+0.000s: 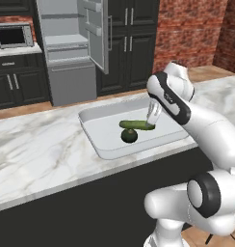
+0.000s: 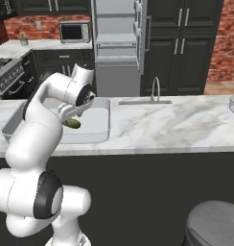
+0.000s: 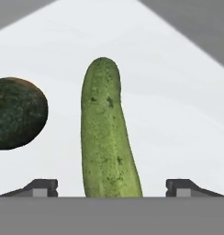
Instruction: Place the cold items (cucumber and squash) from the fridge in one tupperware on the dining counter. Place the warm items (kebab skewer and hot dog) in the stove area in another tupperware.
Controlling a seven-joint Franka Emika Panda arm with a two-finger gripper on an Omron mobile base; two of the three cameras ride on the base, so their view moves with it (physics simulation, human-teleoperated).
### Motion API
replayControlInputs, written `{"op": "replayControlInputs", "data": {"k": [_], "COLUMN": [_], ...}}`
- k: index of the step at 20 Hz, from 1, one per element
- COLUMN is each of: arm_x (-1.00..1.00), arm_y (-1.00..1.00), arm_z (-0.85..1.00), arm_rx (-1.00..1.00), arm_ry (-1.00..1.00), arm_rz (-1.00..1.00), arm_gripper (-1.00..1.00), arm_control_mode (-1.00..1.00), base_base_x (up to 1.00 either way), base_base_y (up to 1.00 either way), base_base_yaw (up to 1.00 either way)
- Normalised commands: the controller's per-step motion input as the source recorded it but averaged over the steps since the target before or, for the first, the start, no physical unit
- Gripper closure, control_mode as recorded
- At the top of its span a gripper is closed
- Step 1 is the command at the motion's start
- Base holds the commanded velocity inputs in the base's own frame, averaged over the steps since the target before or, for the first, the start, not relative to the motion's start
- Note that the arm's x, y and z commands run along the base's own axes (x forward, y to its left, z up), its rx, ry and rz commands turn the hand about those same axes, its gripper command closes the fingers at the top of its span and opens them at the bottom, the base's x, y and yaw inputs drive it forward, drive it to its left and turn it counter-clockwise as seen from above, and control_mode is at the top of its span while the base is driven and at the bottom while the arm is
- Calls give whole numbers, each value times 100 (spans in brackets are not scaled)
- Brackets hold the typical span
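Lying unlabelled: cucumber [image 3: 107, 137] beside squash [image 3: 17, 112].

- Mid-green cucumber [image 3: 107, 137], finely speckled darker.
- Very dark green squash [image 3: 17, 114], a brownish-orange patch at its top edge.
- Plain white tupperware [image 1: 97, 140].
- White countertop [image 1: 37, 154] veined with pale grey marbling.
- Black cabinets [image 1: 131, 43] with silver handles.
- Red brick wall [image 1: 187, 31] on the far right.
- Grey fridge [image 1: 66, 48], paler inside.
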Motion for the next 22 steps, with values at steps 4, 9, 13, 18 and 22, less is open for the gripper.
{"op": "replayControlInputs", "data": {"k": [4, 9, 13, 18, 22], "arm_x": [-29, -45, -69, -89, -93], "arm_y": [1, 0, 0, 0, 0], "arm_z": [17, 54, 57, 30, 14], "arm_rx": [0, 0, 5, 13, 10], "arm_ry": [0, 4, 8, 4, 0], "arm_rz": [-12, -18, -27, -47, -57], "arm_gripper": [-100, -100, -100, -100, -100], "arm_control_mode": [-100, -100, -100, -100, -100], "base_base_x": [0, 0, 0, 0, 0], "base_base_y": [0, 0, 0, 0, 0], "base_base_yaw": [0, 0, 0, 0, 0]}}
